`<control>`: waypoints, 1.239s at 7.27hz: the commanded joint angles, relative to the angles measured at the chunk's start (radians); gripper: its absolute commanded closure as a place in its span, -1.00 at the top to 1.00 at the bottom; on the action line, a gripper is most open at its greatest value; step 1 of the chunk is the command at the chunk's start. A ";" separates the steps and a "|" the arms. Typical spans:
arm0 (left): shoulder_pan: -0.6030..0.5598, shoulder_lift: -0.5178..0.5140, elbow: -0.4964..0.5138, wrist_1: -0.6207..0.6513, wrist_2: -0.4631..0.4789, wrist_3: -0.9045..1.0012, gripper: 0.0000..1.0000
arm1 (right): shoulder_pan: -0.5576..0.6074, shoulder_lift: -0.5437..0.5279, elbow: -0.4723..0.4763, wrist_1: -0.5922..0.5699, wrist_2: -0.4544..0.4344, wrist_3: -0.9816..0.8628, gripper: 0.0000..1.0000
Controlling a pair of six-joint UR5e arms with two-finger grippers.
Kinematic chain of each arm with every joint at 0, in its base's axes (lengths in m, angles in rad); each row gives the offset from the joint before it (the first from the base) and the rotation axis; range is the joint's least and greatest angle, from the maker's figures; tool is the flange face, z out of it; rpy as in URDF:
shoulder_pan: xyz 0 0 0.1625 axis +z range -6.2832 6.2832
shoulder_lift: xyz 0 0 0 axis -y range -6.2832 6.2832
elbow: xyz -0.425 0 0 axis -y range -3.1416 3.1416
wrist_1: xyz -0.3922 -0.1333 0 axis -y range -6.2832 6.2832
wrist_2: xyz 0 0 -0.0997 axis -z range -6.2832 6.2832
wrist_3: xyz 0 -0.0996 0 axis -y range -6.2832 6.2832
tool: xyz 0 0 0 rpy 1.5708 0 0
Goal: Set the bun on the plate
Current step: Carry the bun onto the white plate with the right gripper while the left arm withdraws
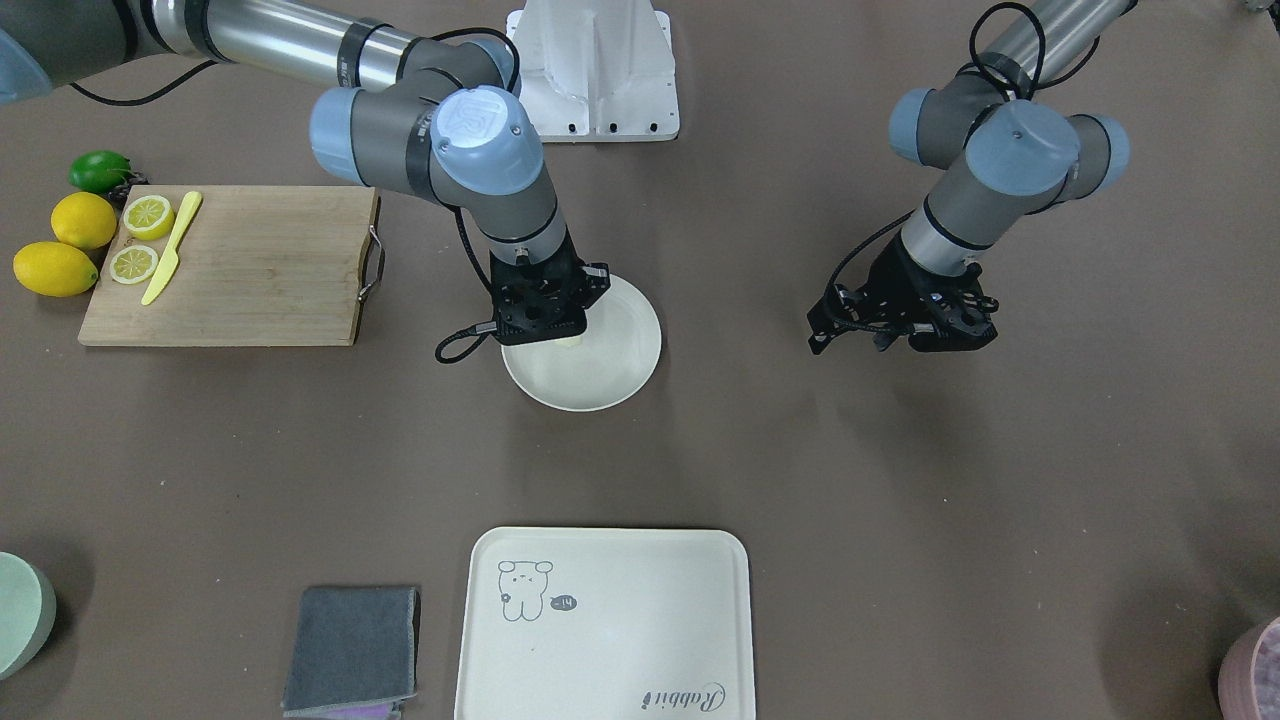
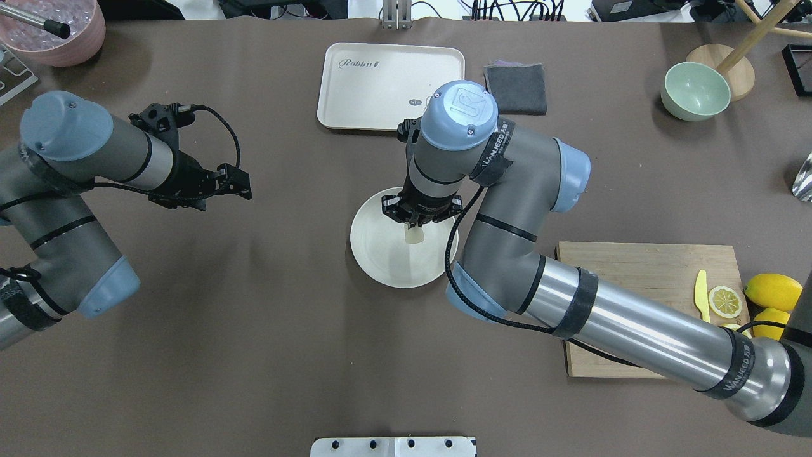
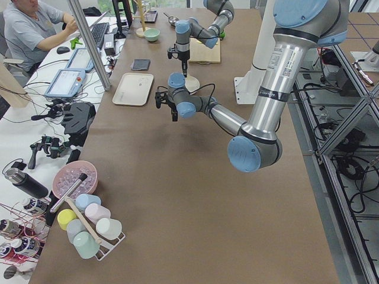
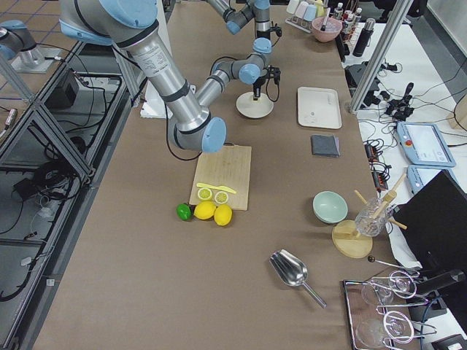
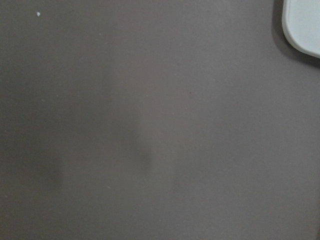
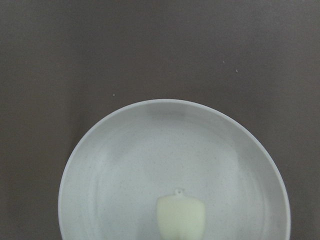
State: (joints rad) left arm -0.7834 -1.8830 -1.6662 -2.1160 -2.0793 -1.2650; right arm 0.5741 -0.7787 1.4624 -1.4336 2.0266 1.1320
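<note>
The off-white round plate (image 2: 387, 266) (image 1: 620, 380) lies mid-table. My right gripper (image 2: 416, 223) (image 1: 545, 318) hangs low over its far half, shut on the bun (image 2: 414, 235), a pale cream piece held on end just above the dish. The right wrist view shows the bun (image 6: 181, 218) at the bottom centre against the plate (image 6: 125, 165); the fingers themselves stay out of that view. My left gripper (image 2: 240, 184) (image 1: 965, 325) hovers over bare table well to the plate's side, open and holding nothing.
A cream bear tray (image 2: 387, 76) and grey cloth (image 2: 517, 87) lie beyond the plate. A wooden board (image 1: 240, 265) with lemon halves (image 1: 147, 216), a yellow knife (image 1: 172, 248) and whole lemons (image 1: 84, 220) sits on the right arm's side. A green bowl (image 2: 694, 91) stands far right.
</note>
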 commanded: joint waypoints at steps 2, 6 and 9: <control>-0.004 0.001 -0.004 -0.005 -0.007 0.007 0.93 | -0.045 0.006 -0.059 0.058 -0.054 0.061 0.07; -0.004 -0.005 0.002 -0.004 -0.007 0.007 0.93 | -0.048 -0.002 -0.053 0.058 -0.062 0.063 0.98; -0.013 -0.010 -0.003 0.010 -0.013 0.009 0.93 | -0.004 -0.023 0.025 0.042 -0.042 0.065 0.98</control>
State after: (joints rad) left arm -0.7891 -1.8903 -1.6655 -2.1166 -2.0874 -1.2575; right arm 0.5425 -0.7850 1.4378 -1.3802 1.9718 1.1969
